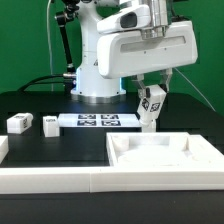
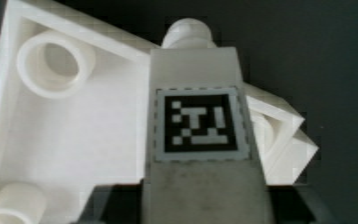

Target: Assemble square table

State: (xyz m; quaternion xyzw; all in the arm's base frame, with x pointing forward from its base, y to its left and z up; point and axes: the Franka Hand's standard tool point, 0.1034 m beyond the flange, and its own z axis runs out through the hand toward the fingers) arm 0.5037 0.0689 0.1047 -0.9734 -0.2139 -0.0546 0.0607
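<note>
In the exterior view, the gripper (image 1: 151, 93) is seen with its jaws clamped on a white leg (image 1: 150, 108). The leg is held slightly tilted, tag outward, just over the far rim of the square table top (image 1: 165, 160); whether its lower end touches the rim cannot be told. The top is laid on the black table (image 1: 30, 145), toward the exterior view's right. A loose leg (image 1: 18, 123) and a second loose leg (image 1: 49, 124) are set well apart from it, beside the marker board (image 1: 95, 121). In the wrist view, the held leg (image 2: 197, 80) is shown lengthwise, its tag turned to the camera. Its rounded tip shows against the black table, outside the edge of the table top (image 2: 25, 120).
</note>
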